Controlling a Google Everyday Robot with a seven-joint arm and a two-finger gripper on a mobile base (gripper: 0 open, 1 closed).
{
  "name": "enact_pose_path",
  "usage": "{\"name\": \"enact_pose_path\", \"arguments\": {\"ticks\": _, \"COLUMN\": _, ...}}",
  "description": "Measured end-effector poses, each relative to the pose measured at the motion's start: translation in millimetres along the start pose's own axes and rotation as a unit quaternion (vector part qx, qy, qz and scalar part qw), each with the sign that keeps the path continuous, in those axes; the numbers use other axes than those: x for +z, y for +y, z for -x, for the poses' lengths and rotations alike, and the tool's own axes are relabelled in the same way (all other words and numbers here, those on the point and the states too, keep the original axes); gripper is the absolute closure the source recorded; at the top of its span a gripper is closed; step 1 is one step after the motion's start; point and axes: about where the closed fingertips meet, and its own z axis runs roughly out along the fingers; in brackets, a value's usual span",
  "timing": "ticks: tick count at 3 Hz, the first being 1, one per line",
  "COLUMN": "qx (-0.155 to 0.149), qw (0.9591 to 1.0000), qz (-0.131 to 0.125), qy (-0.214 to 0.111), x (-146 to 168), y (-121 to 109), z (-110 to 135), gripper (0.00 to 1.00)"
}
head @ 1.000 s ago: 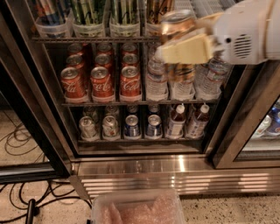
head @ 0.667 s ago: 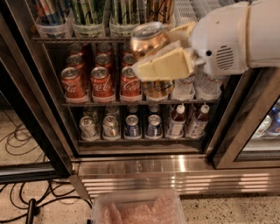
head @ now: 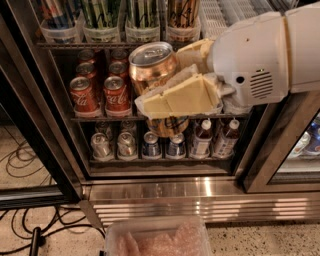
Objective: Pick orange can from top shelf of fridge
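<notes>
Since the earlier frame the gripper [head: 165, 89] and the orange can [head: 152, 67] have shifted toward 8 o'clock, away from the top shelf [head: 60, 45] and in front of the middle rack. The cream fingers [head: 182, 97] are clamped around the can's body. Its silver lid tilts toward 11 o'clock and its base shows below the lower finger. The white arm [head: 260, 55] enters from 3 o'clock.

At 12 o'clock, the top shelf carries green-striped cans [head: 140, 12] standing in clear cups [head: 102, 34], with white ribbed dividers [head: 220, 12] toward 1 o'clock. Red cola cans [head: 117, 92] stand at 9 o'clock of the gripper. Small cans [head: 125, 145] and bottles [head: 202, 137] fill the lowest rack at 6 o'clock. The fridge [head: 200, 192] shows its ribbed steel base panel. Below it, a clear plastic tub [head: 160, 240] sits on the floor, with dark cables [head: 20, 230] at 8 o'clock.
</notes>
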Motion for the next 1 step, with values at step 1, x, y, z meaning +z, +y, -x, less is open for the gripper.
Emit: {"name": "enact_pose_path", "arguments": {"ticks": 1, "qx": 0.0, "qw": 1.0, "qz": 0.002, "qy": -0.001, "x": 0.2, "y": 1.2, "z": 1.0, "gripper": 1.0}}
